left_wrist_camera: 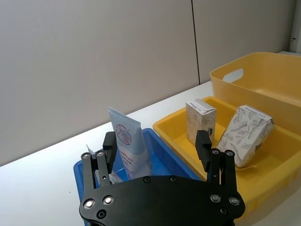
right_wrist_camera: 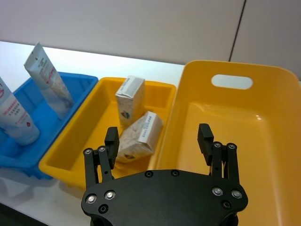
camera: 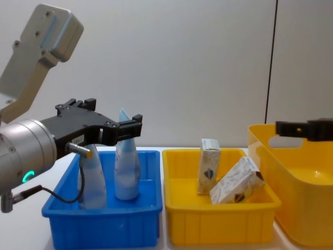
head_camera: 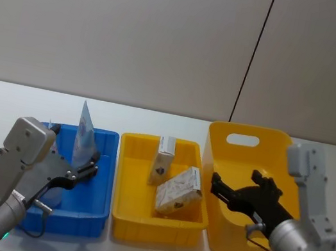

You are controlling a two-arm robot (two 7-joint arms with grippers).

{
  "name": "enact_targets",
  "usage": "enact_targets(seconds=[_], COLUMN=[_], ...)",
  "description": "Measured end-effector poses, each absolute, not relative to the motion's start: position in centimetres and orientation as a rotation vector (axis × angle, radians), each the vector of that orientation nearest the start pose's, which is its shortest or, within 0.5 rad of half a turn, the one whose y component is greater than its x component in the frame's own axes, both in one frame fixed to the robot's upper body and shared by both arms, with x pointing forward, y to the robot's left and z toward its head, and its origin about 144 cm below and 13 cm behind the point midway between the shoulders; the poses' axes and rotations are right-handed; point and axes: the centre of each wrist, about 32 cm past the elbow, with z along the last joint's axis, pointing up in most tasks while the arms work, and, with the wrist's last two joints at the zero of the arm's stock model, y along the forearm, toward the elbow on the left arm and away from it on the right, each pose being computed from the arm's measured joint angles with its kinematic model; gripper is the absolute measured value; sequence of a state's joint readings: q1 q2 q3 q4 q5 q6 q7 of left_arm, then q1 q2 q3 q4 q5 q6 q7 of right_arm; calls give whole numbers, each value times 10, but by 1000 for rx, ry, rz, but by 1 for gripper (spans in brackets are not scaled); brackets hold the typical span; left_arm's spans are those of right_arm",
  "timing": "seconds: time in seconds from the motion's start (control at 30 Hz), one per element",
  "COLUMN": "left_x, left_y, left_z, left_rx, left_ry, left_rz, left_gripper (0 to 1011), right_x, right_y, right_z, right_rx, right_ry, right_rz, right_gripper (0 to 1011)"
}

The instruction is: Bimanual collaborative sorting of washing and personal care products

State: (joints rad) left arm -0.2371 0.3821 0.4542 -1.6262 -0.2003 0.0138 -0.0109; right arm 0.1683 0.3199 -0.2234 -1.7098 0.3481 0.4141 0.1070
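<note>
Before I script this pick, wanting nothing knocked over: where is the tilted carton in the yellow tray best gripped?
Probably take the tilted carton near its raised end, from above, closing across its width: that end sits highest and clear of the upright carton beside it.

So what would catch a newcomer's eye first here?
The three bright bins in a row: a blue bin on the left with two pale squeeze tubes standing in it, a yellow tray in the middle with two cream cartons, one upright and one leaning, and a tall yellow tub on the right. Then the black grippers: the left gripper open above the blue bin, the right gripper open by the tub's left wall.
</note>
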Motion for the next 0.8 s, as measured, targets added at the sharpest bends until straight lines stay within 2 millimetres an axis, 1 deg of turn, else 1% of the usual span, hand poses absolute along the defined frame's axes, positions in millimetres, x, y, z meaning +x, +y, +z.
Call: enact_targets(seconds=[0.13, 0.3, 0.53, 0.67, 0.8], left_x=[492, 492, 492, 492, 492], left_y=[198, 198, 198, 198, 198], left_z=[1204, 1204, 1204, 1204, 1204], left_rx=[61, 61, 61, 61, 61], left_ry=[-268, -268, -268, -268, -268], left_rz=[1124, 1124, 1124, 1124, 1124], left_gripper=[1001, 1001, 1001, 1001, 1001], right_x=[502, 511, 535, 545, 561], right_y=[-232, -226, -211, -205, -197], right_z=[1233, 1234, 1239, 1239, 1240], right_rx=[-155, -152, -162, -181, -211], right_ry=[155, 170, 181, 178, 177], right_rz=[-1179, -1163, -1145, -1150, -1162], right_gripper=[1004, 1004, 1003, 1003, 1003])
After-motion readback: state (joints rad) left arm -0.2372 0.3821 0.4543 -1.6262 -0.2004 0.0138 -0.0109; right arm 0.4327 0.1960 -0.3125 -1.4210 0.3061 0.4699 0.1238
